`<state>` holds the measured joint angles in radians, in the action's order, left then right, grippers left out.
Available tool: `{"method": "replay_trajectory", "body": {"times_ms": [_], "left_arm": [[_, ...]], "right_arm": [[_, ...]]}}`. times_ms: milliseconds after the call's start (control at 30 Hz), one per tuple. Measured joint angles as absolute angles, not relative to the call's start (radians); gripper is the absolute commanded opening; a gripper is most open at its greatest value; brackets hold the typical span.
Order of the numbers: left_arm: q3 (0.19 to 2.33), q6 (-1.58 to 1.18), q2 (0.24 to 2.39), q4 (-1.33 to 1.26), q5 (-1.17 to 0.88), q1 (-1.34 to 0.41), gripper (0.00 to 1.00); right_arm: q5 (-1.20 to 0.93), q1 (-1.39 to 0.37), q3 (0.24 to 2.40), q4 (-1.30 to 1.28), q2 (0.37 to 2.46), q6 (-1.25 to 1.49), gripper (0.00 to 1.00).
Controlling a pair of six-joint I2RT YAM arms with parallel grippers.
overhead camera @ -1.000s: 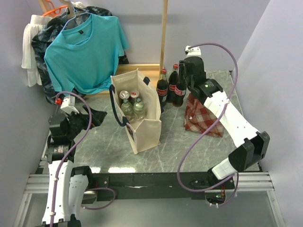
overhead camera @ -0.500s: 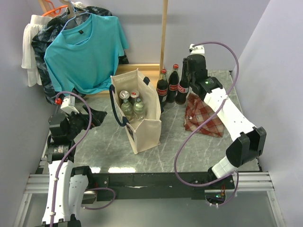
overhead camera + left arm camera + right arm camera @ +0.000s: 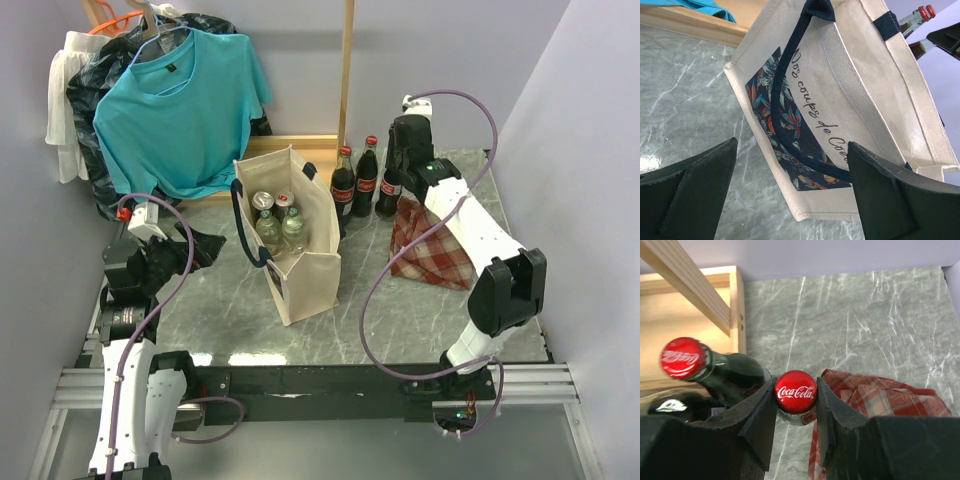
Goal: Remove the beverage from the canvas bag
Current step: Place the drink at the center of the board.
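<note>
The cream canvas bag [image 3: 305, 270] with navy handles stands mid-table, open at the top, with several clear bottles [image 3: 275, 215] inside. The left wrist view shows its printed side [image 3: 860, 75]. My left gripper [image 3: 195, 245] is open and empty to the left of the bag, with its jaws wide apart and facing it [image 3: 791, 150]. My right gripper [image 3: 398, 165] is at the back right, shut on the red cap of a dark cola bottle [image 3: 389, 190]. That cap [image 3: 796, 391] sits pinched between both fingers. The bottle hangs above the table beside two other cola bottles [image 3: 355, 180].
A red-and-white plaid cloth bag [image 3: 430, 245] lies just right of the held bottle and also shows in the right wrist view [image 3: 880, 395]. A wooden frame [image 3: 347, 70] and a hanging teal shirt [image 3: 180, 100] stand behind. The side wall is close on the right.
My right gripper with the cola bottle has shifted slightly right and back, and the right forearm has swung in more upright. The left arm and the bag have not moved.
</note>
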<state>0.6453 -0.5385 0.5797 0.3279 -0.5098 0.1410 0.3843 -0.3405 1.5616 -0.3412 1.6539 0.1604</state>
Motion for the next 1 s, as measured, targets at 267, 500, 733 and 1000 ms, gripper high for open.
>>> {"method": "replay_trajectory", "body": {"times_ms": [267, 500, 733, 1000], "left_arm": [[0.645, -0.538, 0.58, 0.328, -0.509, 0.141, 0.96], [0.645, -0.538, 0.58, 0.328, -0.507, 0.141, 0.96], [0.645, -0.538, 0.58, 0.328, -0.507, 0.141, 0.96], [0.645, -0.539, 0.58, 0.328, -0.507, 0.141, 0.96]], "right_arm": [[0.384, -0.326, 1.562, -0.322, 1.694, 0.164, 0.0], [0.384, -0.323, 1.562, -0.289, 1.705, 0.163, 0.0], [0.384, -0.322, 1.562, -0.25, 1.716, 0.159, 0.0], [0.396, -0.321, 1.565, -0.217, 1.779, 0.147, 0.0]]}}
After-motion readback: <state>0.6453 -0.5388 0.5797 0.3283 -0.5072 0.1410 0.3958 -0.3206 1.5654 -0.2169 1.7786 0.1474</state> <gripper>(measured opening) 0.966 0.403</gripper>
